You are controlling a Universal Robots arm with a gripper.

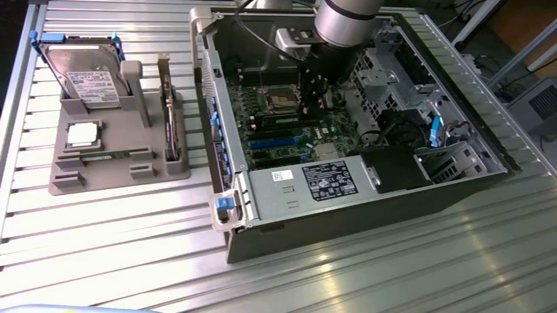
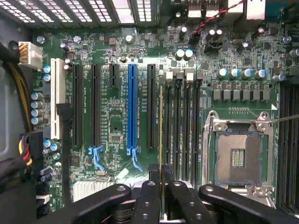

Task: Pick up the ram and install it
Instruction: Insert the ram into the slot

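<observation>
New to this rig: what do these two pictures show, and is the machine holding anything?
One robot arm with a hand reaches into an open computer case on a metal table; the exterior view shows this from outside. Beside the case, a grey holder carries a hard drive, a processor chip and an expansion card. The wrist view looks past the hand at the motherboard. The hand is shut on the ram, seen edge-on over the memory slots.

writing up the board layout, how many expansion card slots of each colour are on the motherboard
white slot: 1
blue slot: 1
black slots: 4, one of them short
total: 6
memory slots not counted; the fingers hold the ram near them
</observation>
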